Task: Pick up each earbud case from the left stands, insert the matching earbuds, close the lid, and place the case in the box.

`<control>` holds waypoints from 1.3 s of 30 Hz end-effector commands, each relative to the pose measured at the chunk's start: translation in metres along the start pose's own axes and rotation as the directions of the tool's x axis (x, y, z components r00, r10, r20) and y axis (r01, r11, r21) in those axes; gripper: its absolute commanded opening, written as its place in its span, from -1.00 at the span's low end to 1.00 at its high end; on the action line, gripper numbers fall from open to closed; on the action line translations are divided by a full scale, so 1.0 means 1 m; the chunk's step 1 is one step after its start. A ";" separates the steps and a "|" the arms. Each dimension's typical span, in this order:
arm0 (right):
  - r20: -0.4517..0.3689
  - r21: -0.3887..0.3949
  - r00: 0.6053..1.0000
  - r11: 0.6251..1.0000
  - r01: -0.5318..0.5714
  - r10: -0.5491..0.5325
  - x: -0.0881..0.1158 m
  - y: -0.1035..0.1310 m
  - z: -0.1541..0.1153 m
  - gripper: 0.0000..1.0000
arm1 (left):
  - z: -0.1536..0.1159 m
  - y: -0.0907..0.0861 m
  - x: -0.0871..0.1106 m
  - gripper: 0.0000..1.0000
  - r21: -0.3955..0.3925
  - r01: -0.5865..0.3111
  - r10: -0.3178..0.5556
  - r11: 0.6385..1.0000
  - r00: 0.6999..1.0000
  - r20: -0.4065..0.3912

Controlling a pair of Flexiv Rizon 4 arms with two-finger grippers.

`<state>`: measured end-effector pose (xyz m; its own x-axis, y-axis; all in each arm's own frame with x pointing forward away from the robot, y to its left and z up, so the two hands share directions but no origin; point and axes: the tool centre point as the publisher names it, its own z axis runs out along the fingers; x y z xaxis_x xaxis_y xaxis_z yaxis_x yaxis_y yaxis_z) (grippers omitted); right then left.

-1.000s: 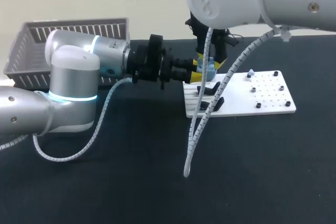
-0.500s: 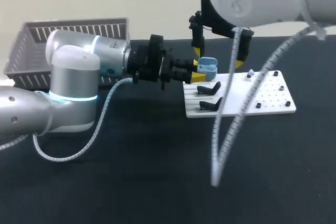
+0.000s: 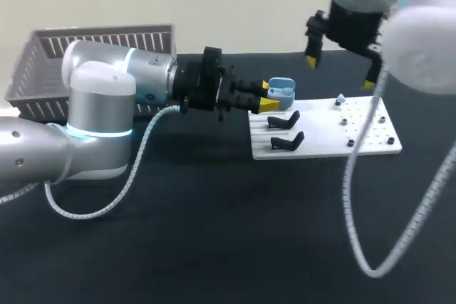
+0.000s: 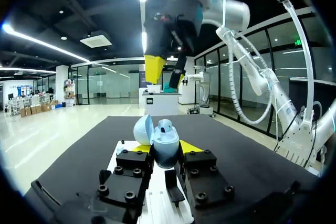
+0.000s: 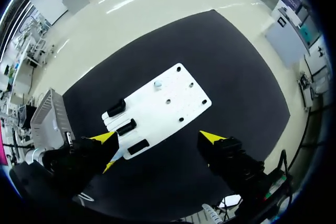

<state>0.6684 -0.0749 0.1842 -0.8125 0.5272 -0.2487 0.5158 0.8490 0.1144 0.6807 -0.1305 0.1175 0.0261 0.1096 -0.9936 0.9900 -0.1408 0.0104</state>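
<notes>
A light blue earbud case (image 3: 282,90) with its lid up sits between the yellow tips of my left gripper (image 3: 266,97), which is shut on it just above the white board's (image 3: 370,146) left end. In the left wrist view the case (image 4: 167,153) is upright between the fingers, with an earbud (image 4: 166,126) seated in it. My right gripper (image 3: 340,70) hangs open and empty, high above the board's far side. One small blue earbud (image 3: 340,99) stands on the board (image 5: 181,98), also seen from the right wrist as the earbud (image 5: 157,84).
Three black stands (image 3: 283,120) (image 3: 287,140) rise from the board's left part. A grey slatted basket (image 3: 43,69) sits at the far left, behind my left arm. Several black pegs (image 3: 350,144) dot the board's right part.
My right gripper has opened, lifted off the case and swung up and to the right. The left arm and the case have stayed put.
</notes>
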 end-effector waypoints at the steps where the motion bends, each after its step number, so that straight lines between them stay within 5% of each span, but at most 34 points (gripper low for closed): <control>1: -0.030 -0.343 0.999 0.939 0.022 -0.035 -0.020 -0.016 0.014 1.00 | 0.000 0.000 0.000 -1.00 0.000 0.000 0.000 1.000 1.000 -0.001; 10: 0.020 -0.335 0.997 0.939 0.083 -0.081 -0.055 -0.006 0.052 1.00 | 0.000 0.000 0.000 -1.00 0.000 0.000 0.000 1.000 1.000 -0.001; 19: 0.010 -0.255 0.973 0.940 0.226 -0.231 -0.064 0.010 0.091 1.00 | 0.000 0.000 0.000 -1.00 0.000 0.000 0.000 1.000 1.000 -0.001; 29: -0.070 -0.239 0.959 0.938 0.250 -0.273 -0.065 0.006 0.125 1.00 | 0.000 0.000 0.000 -1.00 0.000 0.000 0.000 1.000 1.000 -0.001; 30: -0.077 -0.245 0.959 0.937 0.248 -0.273 -0.065 0.005 0.128 0.80 | 0.000 0.000 0.000 -1.00 0.000 0.000 0.000 1.000 1.000 -0.001; 35: -0.094 -0.244 0.956 0.937 0.249 -0.278 -0.065 0.000 0.137 0.61 | 0.000 0.000 0.000 -1.00 0.000 0.000 0.000 1.000 1.000 -0.001; 36: -0.095 -0.243 0.955 0.937 0.250 -0.280 -0.065 0.000 0.138 0.34 | 0.000 0.000 0.000 -1.00 0.000 0.000 0.000 1.000 1.000 -0.001; 39: -0.106 -0.242 0.952 0.936 0.255 -0.287 -0.064 -0.002 0.142 0.23 | 0.000 0.000 0.000 -1.00 0.000 0.000 0.000 1.000 1.000 -0.001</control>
<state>0.7555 -0.1148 0.0653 -0.9477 0.2650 -0.1777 0.2107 0.9380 0.2753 0.6807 -0.1305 0.1175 0.0261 0.1096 -0.9936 0.9900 -0.1408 0.0104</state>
